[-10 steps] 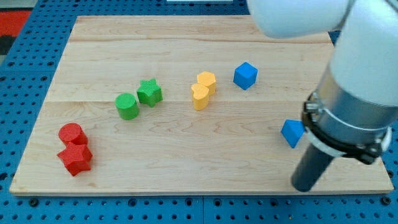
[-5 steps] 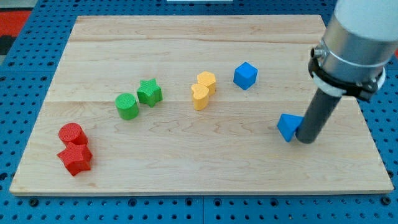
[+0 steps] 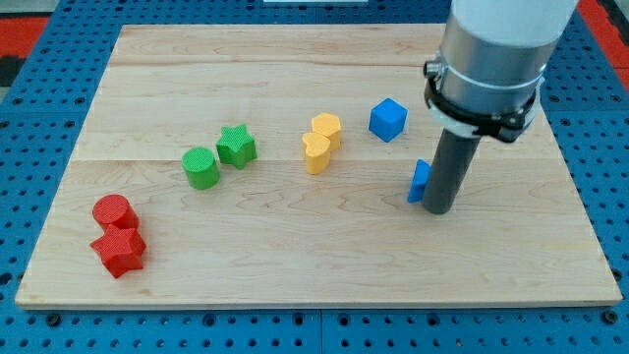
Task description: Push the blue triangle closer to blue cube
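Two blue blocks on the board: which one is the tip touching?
The blue triangle, pressed against the view's left side of my tip. The blue cube sits apart, toward the view's top.

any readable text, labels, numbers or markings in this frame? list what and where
None: no words, brands, numbers or signs show anywhere in the camera view.
Wooden board: bare wood grain only.
Blue triangle, blue cube and the other blocks: plain coloured faces, no marks.
Arm above my tip, which sits against the blue triangle's right side: grey collar and dark rod, no label visible.
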Motion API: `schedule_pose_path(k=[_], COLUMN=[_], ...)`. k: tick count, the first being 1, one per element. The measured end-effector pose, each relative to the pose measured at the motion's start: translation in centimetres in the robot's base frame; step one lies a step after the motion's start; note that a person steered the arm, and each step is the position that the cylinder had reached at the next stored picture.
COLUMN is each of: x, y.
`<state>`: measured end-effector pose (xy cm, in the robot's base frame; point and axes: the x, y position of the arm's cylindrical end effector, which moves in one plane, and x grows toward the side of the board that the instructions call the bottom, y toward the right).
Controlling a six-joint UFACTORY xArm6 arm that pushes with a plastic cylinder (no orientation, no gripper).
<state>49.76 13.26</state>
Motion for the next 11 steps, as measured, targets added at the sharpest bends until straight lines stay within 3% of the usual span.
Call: schedule_pose_path(k=[2,6,8,11], x=[-2.4,-2.4,-6.4,-8.0], y=[0.9,-1.4,-0.7,-0.5])
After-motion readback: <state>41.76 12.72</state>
